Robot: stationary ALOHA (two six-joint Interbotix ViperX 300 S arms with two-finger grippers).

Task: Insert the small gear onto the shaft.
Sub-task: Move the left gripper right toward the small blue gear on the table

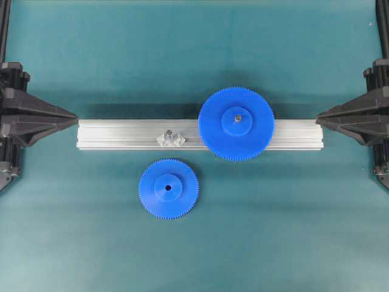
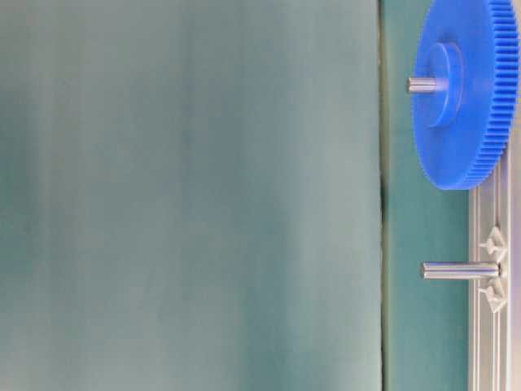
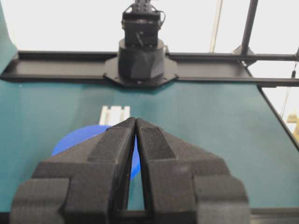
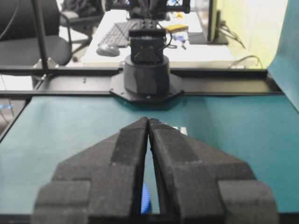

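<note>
Gears (image 1: 168, 188): two; bare shaft (image 1: 171, 135): one.

A robotics lab set inside an office — beyond the black frame rail (image 4: 149, 86) edging the teal work mat (image 4: 70, 140) stand a desk with a keyboard (image 4: 119, 32) and mouse (image 4: 108, 49), an office chair (image 4: 35, 44) to its left — and a monitor (image 4: 212, 21) to its right.

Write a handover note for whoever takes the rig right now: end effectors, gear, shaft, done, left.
Left end effector: shut, empty, parked at the left edge.
Right end effector: shut, empty, parked at the right edge.
Small gear: flat on the mat, in front of the rail, untouched.
Shaft: upright on the rail, bare.
Larger gear: already on its own pin.
Done: nothing. Left: pick the small gear, seat it on the shaft.
</note>
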